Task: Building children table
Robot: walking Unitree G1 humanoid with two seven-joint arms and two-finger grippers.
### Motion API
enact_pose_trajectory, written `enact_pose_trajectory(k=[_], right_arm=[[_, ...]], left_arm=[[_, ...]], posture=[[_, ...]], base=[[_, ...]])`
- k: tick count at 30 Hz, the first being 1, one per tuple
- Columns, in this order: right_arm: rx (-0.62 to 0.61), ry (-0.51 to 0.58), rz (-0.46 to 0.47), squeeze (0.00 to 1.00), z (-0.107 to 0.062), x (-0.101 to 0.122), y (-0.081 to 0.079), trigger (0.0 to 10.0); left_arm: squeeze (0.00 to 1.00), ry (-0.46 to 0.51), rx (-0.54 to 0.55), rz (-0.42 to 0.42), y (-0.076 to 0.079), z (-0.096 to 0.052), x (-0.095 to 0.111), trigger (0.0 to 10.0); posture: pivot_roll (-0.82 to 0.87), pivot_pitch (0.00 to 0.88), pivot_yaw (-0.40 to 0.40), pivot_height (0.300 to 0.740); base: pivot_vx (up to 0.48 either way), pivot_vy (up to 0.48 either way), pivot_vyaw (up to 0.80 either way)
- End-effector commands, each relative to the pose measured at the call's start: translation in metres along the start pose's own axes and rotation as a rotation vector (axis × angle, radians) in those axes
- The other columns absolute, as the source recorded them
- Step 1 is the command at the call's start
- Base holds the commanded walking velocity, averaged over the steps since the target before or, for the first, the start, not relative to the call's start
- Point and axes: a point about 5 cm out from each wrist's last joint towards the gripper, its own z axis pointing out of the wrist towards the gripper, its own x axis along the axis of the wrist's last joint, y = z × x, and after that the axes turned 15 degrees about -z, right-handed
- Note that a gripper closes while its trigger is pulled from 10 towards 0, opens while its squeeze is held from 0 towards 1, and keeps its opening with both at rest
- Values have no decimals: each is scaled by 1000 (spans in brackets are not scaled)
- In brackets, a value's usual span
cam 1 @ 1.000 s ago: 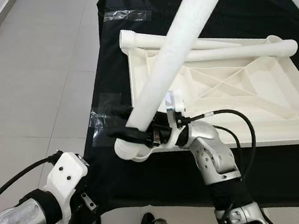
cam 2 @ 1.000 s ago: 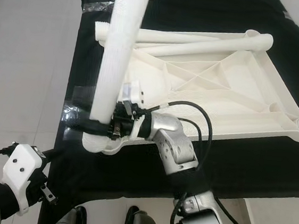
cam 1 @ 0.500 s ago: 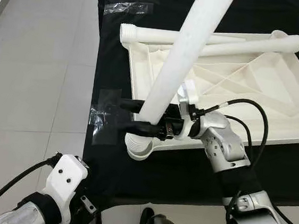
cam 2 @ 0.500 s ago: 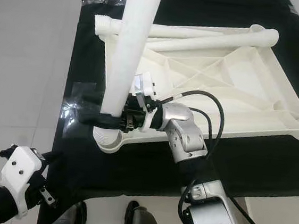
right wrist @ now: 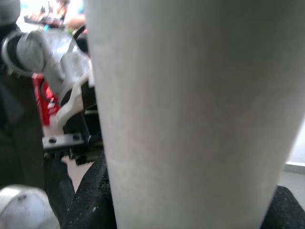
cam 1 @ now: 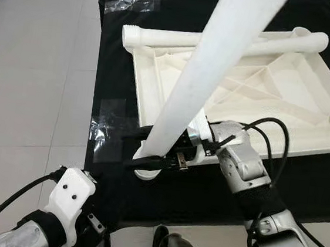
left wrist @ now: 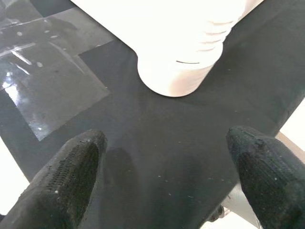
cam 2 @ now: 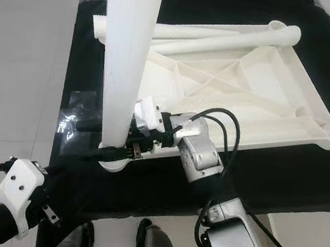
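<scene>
A white children's tabletop (cam 1: 285, 106) lies upside down on a black-covered table. My right gripper (cam 1: 148, 151) is shut on a long white leg tube (cam 1: 205, 74), holding it near its lower end. The tube stands steeply, its foot right over the round corner socket (cam 1: 145, 173) at the tabletop's near-left corner. In the right wrist view the leg (right wrist: 190, 114) sits between the black fingers (right wrist: 90, 200). My left gripper (left wrist: 167, 143) hangs open low by the table's near edge, facing that socket (left wrist: 181, 67). Two more legs (cam 1: 180, 39) lie across the tabletop's far edge.
Clear tape patches (cam 1: 106, 130) shine on the black cloth left of the socket, another one (cam 1: 130, 5) at the far left corner. Grey tiled floor (cam 1: 33, 86) runs along the table's left side. My left arm (cam 1: 68, 202) is below the near edge.
The right gripper has brought the leg's lower end down closer onto the corner socket, and the tube leans more toward the camera. The left arm has stayed low.
</scene>
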Motion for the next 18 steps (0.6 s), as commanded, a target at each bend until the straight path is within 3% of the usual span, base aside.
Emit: enact_pose_trajectory(k=[1, 9, 18], right_arm=[[87, -120, 119, 0, 0, -30, -22, 10000], [336, -237, 34, 0, 0, -28, -15, 10000], [346, -246, 31, 0, 2, -26, 3, 10000]], left_arm=[[0, -30, -4, 0, 2, -2, -3, 10000], [0, -32, -9, 4, 3, -1, -4, 10000], [0, -31, -5, 4, 4, -2, -4, 10000]], posture=[[235, 352, -88, 740], [236, 345, -95, 740], [238, 336, -101, 740]], base=[[0, 0, 0], [0, 0, 0], [0, 0, 0]])
